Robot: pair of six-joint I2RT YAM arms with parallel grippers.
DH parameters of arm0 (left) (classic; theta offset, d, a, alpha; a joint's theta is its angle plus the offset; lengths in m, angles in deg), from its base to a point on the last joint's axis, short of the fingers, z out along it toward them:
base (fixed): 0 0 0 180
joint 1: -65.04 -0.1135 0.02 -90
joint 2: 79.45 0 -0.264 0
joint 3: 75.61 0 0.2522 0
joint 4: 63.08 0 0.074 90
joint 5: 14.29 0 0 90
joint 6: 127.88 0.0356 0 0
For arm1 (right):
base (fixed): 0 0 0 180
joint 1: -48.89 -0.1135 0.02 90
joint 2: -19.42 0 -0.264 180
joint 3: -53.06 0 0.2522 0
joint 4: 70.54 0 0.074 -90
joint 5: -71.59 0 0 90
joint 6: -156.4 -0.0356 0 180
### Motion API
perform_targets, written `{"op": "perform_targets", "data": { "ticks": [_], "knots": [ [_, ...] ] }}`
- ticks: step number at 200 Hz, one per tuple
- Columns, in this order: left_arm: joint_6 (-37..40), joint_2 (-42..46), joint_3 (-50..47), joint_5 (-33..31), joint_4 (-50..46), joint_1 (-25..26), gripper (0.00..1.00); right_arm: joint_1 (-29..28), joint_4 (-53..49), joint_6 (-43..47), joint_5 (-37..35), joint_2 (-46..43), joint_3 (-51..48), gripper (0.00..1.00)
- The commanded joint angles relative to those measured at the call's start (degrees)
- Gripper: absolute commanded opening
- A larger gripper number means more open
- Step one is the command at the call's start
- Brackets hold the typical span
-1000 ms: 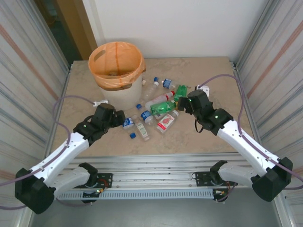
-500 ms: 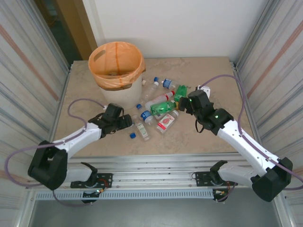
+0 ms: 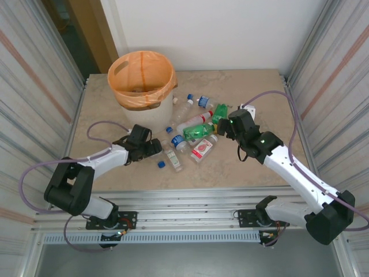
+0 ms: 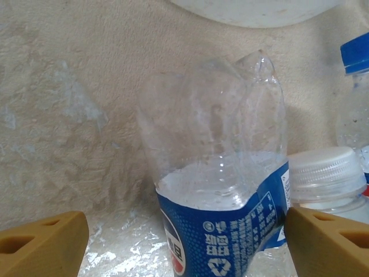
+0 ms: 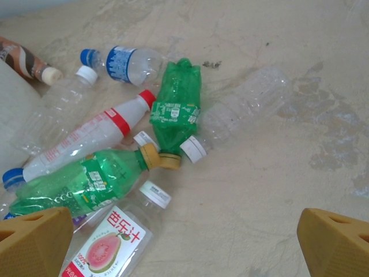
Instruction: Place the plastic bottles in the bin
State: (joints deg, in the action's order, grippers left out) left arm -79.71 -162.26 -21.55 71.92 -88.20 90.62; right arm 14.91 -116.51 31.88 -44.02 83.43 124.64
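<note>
We start at the near edge, where the 2 arms reach out over the table (image 3: 262,92). The left gripper (image 3: 152,148) lies low on the table top with its jaws spread wide. In its wrist view the 2 tan fingers (image 4: 43,242) stand either side of a crushed clear bottle with a blue label (image 4: 222,190) and do not touch it. A white cap (image 4: 326,176) sits just right of that bottle. A blue cap (image 3: 162,165) sits on the near end of the crushed bottle.

The right gripper (image 3: 222,128) hangs over the heap of bottles, jaws spread, holding nothing. Below it we see 2 green bottles (image 5: 176,107), a red-and-white bottle (image 5: 86,135), a guava-labelled bottle (image 5: 109,242) and a clear bottle (image 5: 245,101), crowded together.

Farthest back stands the bin (image 3: 151,118), upright and lined with an orange bag (image 3: 141,72), just left of the heap.
</note>
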Motion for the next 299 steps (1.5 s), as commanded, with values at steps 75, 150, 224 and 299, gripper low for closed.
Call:
{"op": "perform_targets", "data": {
  "ticks": [75,150,224,299],
  "knots": [
    [0.0,-2.0,0.9,-1.1,-1.8,-1.3,0.76,0.3,0.2,-2.0,0.6,1.2,-0.3,0.98],
    [-0.2,-4.1,1.2,-1.2,-1.8,-1.3,0.68,0.3,0.1,-2.0,0.3,1.3,-0.2,0.98],
    [-0.1,-3.1,1.1,-2.2,-3.6,-1.3,0.44,0.4,-0.2,-2.0,-0.3,0.5,-0.2,0.98],
    [0.7,13.6,0.5,-8.7,-14.7,-1.3,0.33,0.4,-0.3,-2.1,-1.2,-1.2,-0.6,0.98]
  ]
}}
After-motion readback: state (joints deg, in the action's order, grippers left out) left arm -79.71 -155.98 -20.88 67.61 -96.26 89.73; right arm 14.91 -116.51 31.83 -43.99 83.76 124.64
